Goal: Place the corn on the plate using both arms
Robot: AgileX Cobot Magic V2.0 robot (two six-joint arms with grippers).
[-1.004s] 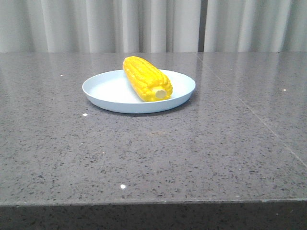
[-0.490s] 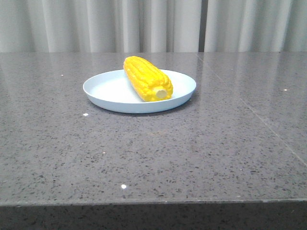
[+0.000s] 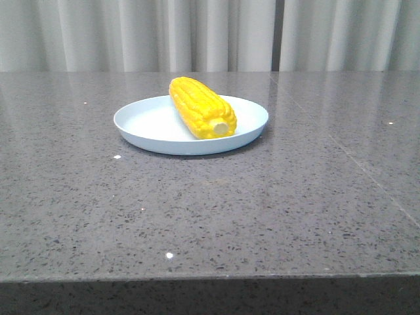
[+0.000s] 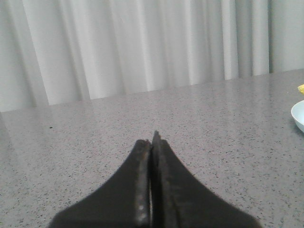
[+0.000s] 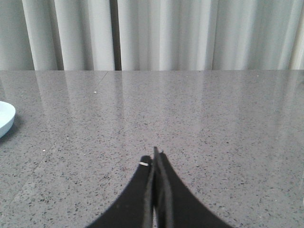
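The yellow corn (image 3: pixel 200 107) lies on the pale blue plate (image 3: pixel 141 125) in the middle of the table in the front view, pale stub end toward the camera. Neither arm shows in the front view. My left gripper (image 4: pixel 152 142) is shut and empty above bare table; the plate's edge (image 4: pixel 299 115) and a tip of the corn (image 4: pixel 301 88) show at the side of its view. My right gripper (image 5: pixel 155 156) is shut and empty above bare table; the plate's edge (image 5: pixel 5 118) shows at the side of its view.
The table is a grey speckled stone slab (image 3: pixel 262 210) with a seam running diagonally at the right. Pale curtains (image 3: pixel 210 33) hang behind the far edge. The near edge of the table runs along the bottom of the front view.
The whole front view shifts a hair to the right between one second ago and half a second ago, with no change since.
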